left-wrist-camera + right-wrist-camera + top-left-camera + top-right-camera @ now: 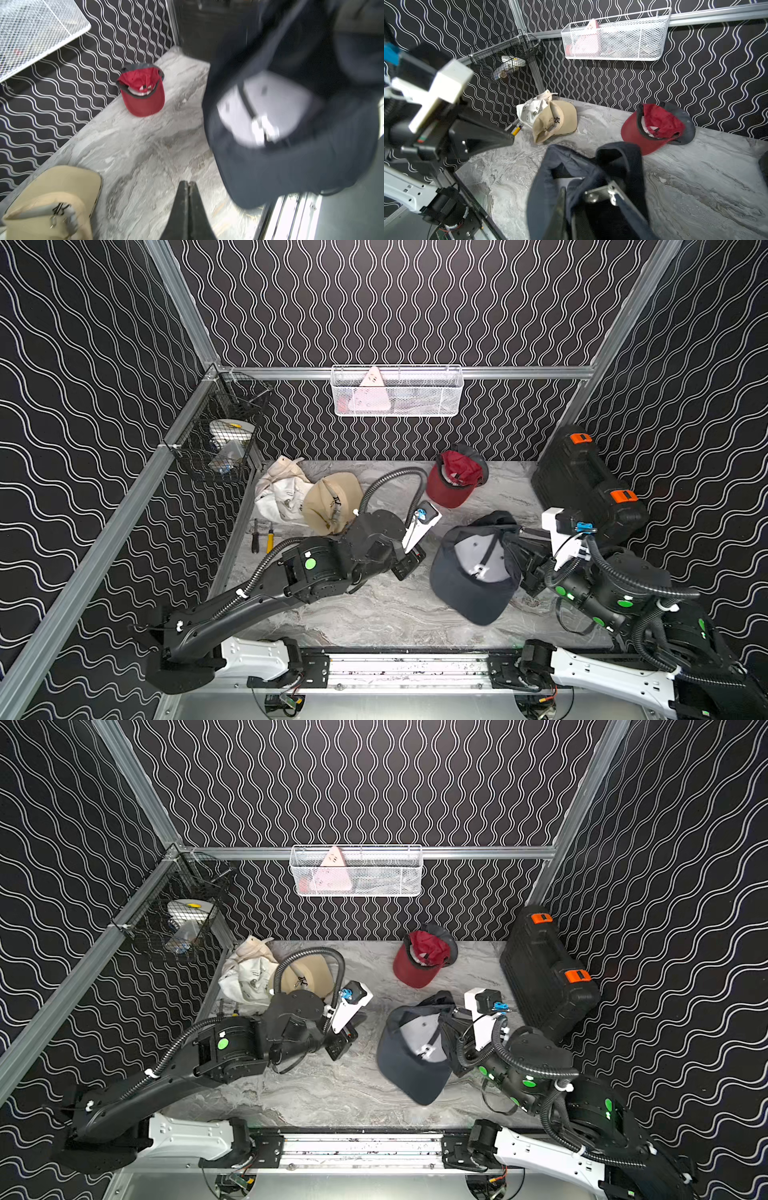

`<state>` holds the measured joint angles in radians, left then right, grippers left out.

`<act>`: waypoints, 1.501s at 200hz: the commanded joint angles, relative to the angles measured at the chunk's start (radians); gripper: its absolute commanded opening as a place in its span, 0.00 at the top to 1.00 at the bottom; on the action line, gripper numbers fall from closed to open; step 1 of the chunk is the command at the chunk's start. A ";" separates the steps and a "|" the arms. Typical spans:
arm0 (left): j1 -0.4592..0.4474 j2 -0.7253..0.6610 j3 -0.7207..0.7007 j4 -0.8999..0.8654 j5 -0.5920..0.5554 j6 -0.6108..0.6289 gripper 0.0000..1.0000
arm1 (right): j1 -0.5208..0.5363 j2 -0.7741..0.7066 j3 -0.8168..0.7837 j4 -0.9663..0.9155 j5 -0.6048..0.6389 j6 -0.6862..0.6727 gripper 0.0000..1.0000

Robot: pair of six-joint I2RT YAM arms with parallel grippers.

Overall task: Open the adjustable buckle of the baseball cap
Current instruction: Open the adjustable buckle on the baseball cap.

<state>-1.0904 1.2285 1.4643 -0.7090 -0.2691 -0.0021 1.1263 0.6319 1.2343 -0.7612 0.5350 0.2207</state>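
Note:
The navy baseball cap point(478, 597) hangs tilted above the table's right half, its pale lining facing up; both top views show it point(415, 1073). My right gripper point(569, 193) is shut on the cap's rear fabric, beside the silver metal buckle point(602, 192) with a navy strap through it. In the left wrist view the cap point(291, 162) looks blurred. My left gripper point(188, 182) is shut and holds nothing, a little left of the cap over the bare marble top point(409, 566).
A red cap point(451, 485) lies at the back, a beige cap point(332, 502) and a white cap point(278, 489) at the back left, with two screwdrivers point(262, 535). A black case point(582, 485) stands at the right. Wire baskets point(397, 391) point(220, 439) hang on the walls.

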 commanded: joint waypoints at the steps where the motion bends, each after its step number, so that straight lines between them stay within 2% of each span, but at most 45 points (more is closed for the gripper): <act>1: 0.009 -0.016 -0.010 -0.072 -0.081 -0.004 1.00 | 0.000 -0.010 -0.008 0.000 0.121 0.017 0.95; 32: 0.014 -0.023 -0.018 -0.059 -0.074 -0.004 1.00 | 0.000 -0.013 -0.018 0.015 0.071 -0.003 0.94; 58: 0.014 -0.029 -0.022 -0.024 -0.061 0.004 1.00 | 0.000 -0.005 -0.041 0.037 -0.027 -0.048 0.93; 75: 0.014 -0.056 -0.042 0.039 -0.045 0.021 1.00 | 0.000 0.029 -0.042 0.020 -0.133 -0.068 0.88; 95: 0.014 -0.095 -0.070 0.120 0.006 0.046 0.86 | 0.000 0.115 -0.013 -0.046 -0.273 -0.089 0.88; 117: 0.014 -0.093 -0.064 0.132 0.052 0.073 0.72 | 0.000 0.213 0.025 -0.116 -0.357 -0.107 0.89; 146: 0.014 -0.060 -0.044 0.077 0.105 0.113 0.65 | -0.001 0.268 0.044 -0.130 -0.413 -0.140 0.90; 188: 0.014 -0.067 -0.100 0.091 0.206 0.132 0.58 | -0.001 0.296 0.076 -0.136 -0.524 -0.182 0.92; 229: 0.014 -0.046 -0.085 0.076 0.303 0.139 0.53 | -0.001 0.308 0.087 -0.134 -0.561 -0.195 0.92; 262: 0.014 -0.036 -0.088 0.097 0.307 0.139 0.52 | -0.001 0.297 0.088 -0.127 -0.590 -0.194 0.93; 300: 0.014 -0.023 -0.087 0.101 0.366 0.133 0.52 | 0.000 0.289 0.096 -0.132 -0.606 -0.195 0.93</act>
<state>-1.0763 1.1984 1.3712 -0.6140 0.0269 0.1135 1.1255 0.9245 1.3170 -0.9340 -0.0429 0.0341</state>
